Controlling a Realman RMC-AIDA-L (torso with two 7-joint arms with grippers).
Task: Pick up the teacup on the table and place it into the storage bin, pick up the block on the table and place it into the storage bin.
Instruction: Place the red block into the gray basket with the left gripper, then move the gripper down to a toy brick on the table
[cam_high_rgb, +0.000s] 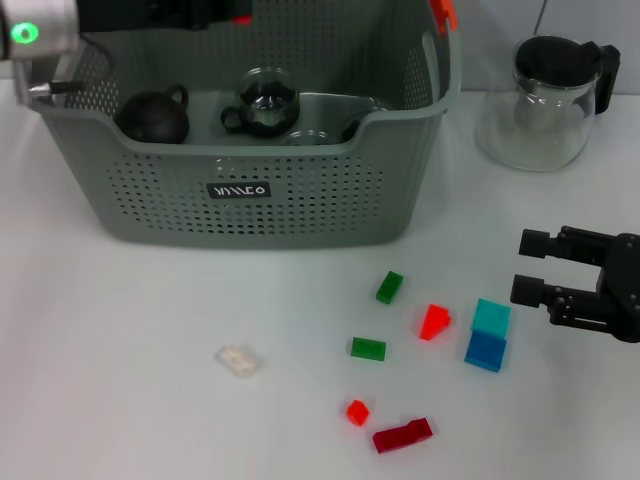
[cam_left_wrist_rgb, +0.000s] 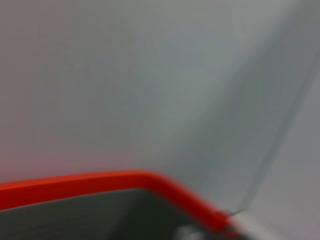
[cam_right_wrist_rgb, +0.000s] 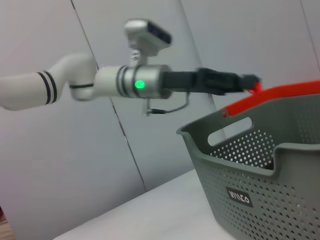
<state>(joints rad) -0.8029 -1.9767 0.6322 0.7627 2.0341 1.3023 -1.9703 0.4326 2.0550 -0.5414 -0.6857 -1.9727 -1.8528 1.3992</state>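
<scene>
Nearest me, I note scattered blocks: a dark red block (cam_high_rgb: 402, 435), a clear block (cam_high_rgb: 238, 360) and a stacked cyan-and-blue block (cam_high_rgb: 488, 335). At three o'clock the right gripper (cam_high_rgb: 528, 268) hovers over the table (cam_high_rgb: 130, 350), fingers parted, holding nothing. Beyond, at twelve o'clock, the storage bin (cam_high_rgb: 300, 200) holds a glass teacup (cam_high_rgb: 265, 103) and a dark teapot (cam_high_rgb: 155, 115). The left gripper (cam_right_wrist_rgb: 248, 80) reaches above the bin's far rim; its fingers are nearly closed, most likely gripping something. A glass teapot (cam_high_rgb: 553, 100) stands at two o'clock.
</scene>
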